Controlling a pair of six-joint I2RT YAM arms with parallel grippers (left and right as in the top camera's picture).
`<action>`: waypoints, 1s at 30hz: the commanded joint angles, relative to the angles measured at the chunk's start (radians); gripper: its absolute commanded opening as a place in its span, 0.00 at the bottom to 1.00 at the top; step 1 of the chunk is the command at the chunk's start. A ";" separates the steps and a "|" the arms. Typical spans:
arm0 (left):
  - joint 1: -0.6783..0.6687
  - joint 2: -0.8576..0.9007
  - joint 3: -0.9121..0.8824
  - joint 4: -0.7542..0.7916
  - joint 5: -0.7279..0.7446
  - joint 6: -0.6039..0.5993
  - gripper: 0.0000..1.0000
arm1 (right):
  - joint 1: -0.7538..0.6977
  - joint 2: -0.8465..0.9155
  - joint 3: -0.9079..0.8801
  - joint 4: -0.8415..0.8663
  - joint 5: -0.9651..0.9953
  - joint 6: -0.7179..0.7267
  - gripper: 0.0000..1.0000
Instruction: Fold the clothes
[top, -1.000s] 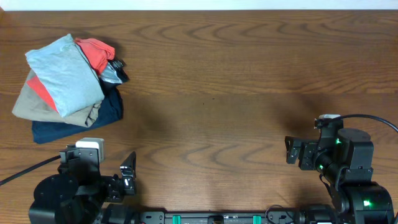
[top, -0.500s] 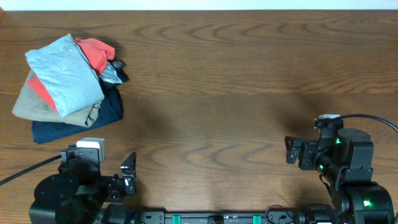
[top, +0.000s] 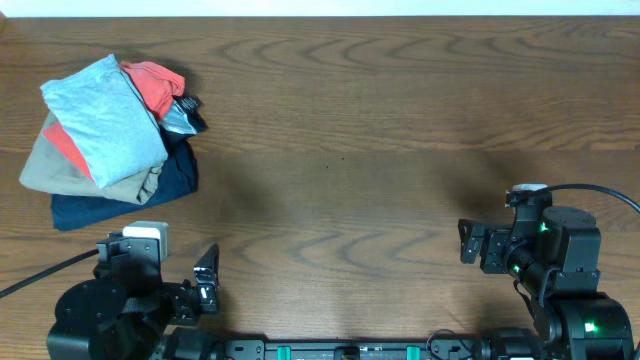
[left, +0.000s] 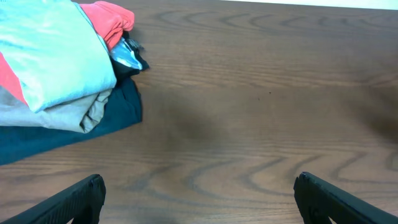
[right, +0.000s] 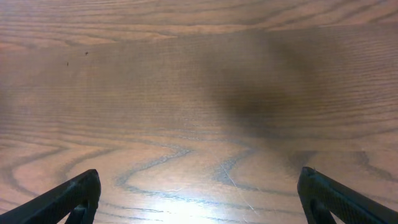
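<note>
The left gripper (left: 199, 179) stands with its jaws spread wide and nothing between them, its two dark fingertips (left: 84, 194) framing the lower corners of its wrist view, with bare wood of the table (top: 350, 150) under them. Ahead of it and off to its left, well apart from the fingers, lies a stack of garments. The clothes (left: 56, 56), a pale light-blue jersey piece, sit on top of that stack as a folded, slightly wrinkled bundle that tilts across the layers below. A coral-red garment (left: 112, 18) shows at the far edge of the bundle and again as a strip at its left side. A small dark and grey item (left: 127, 56) pokes out just beside the bundle on the side toward the middle of the table. Under these a beige garment (left: 50, 115) bulges out toward the gripper, and a navy garment (left: 93, 127) lies flat at the bottom, touching the wood. The right gripper (right: 199, 173) is far across the table from the stack, its jaws equally wide apart and holding nothing, with only wood grain and a soft shadow ahead of it.
</note>
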 joint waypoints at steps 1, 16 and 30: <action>-0.005 -0.003 -0.012 -0.002 -0.012 0.009 0.98 | -0.008 -0.024 -0.008 -0.010 0.017 0.002 0.99; -0.005 -0.003 -0.012 -0.002 -0.012 0.009 0.98 | -0.008 -0.498 -0.455 0.545 -0.069 -0.267 0.99; -0.005 -0.003 -0.012 -0.002 -0.012 0.009 0.98 | -0.010 -0.629 -0.726 0.906 0.082 -0.270 0.99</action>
